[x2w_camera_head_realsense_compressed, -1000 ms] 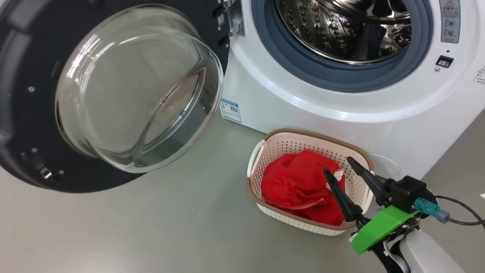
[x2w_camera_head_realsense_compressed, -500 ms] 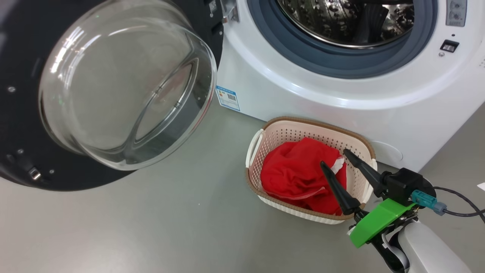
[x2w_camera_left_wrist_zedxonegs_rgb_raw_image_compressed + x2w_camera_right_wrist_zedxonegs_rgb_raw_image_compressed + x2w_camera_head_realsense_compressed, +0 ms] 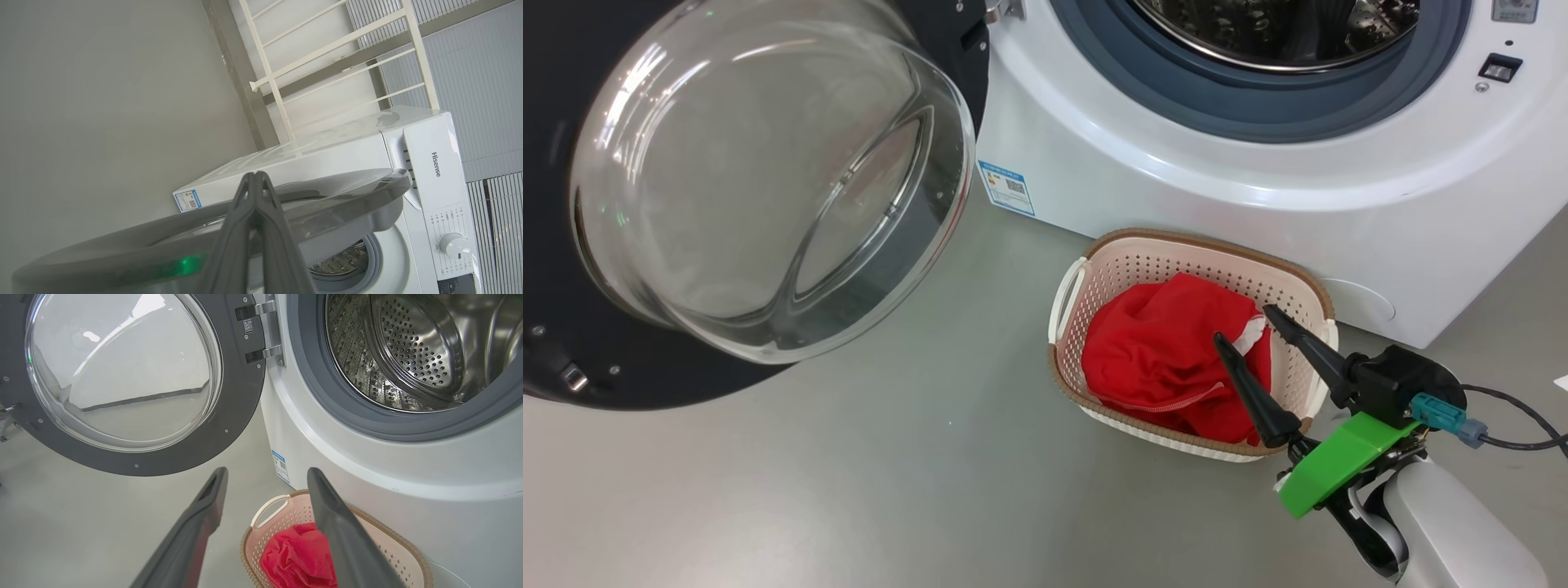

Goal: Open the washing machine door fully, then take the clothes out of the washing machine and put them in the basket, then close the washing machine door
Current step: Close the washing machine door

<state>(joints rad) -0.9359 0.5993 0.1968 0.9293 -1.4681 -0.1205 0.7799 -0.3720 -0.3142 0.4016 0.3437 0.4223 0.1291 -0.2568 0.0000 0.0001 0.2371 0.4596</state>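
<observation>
Red clothes (image 3: 1160,359), cream perforated basket (image 3: 1176,261) (brown rim), white washing machine (image 3: 1258,188)

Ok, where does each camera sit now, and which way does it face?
Head: high, looking down at basket with clothes, door and washer front; open right gripper lower right.
Left wrist: outside the door, looking across it at the washer; shut left gripper.
Right wrist: above the basket, facing drum and door's inside; its open fingers.
Shared: all show door and washer.

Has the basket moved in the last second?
No. The basket sits in the same spot against the washing machine front; only the camera view shifted.
</observation>
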